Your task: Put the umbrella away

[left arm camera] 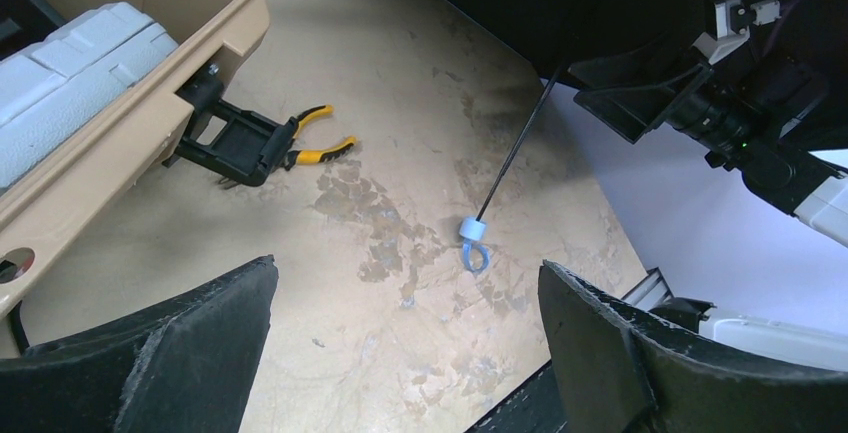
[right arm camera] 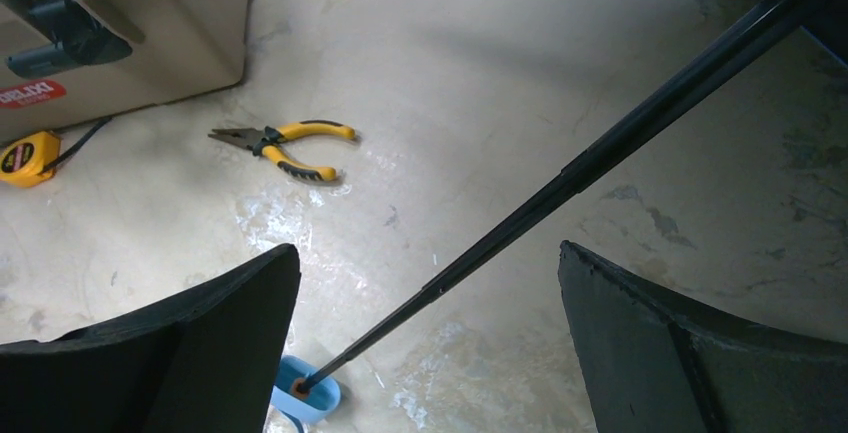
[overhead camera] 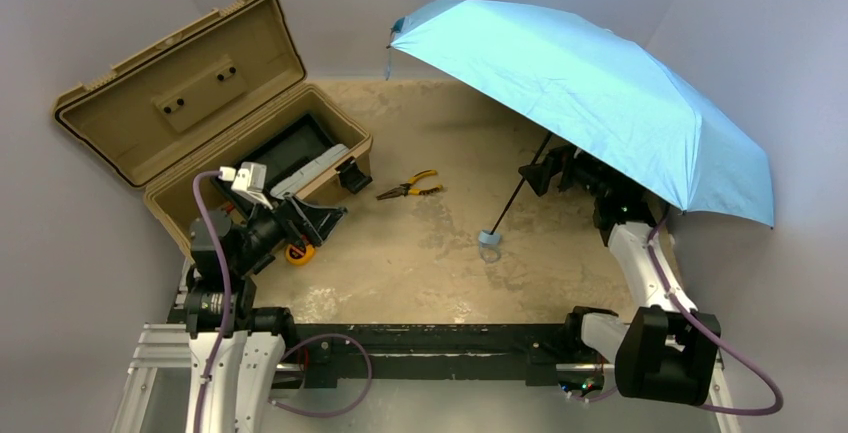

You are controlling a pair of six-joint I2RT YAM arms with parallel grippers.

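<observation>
The open umbrella (overhead camera: 560, 73) leans over the counter's (overhead camera: 400, 273) right side, handle (overhead camera: 489, 238) resting mid-counter; your right gripper (overhead camera: 540, 173), beside the thin shaft (overhead camera: 518, 191), and left gripper (overhead camera: 322, 217), near the case (overhead camera: 150, 123), both gape empty. Nudge that shaft before closing and the propped canopy (overhead camera: 640, 123) could tip or roll away.

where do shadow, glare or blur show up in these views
Top external: the umbrella shades the right arm beneath it. Left wrist: its underside reads near black; the left end effector is soft. Right wrist: pale glare on the table near the pliers.
</observation>
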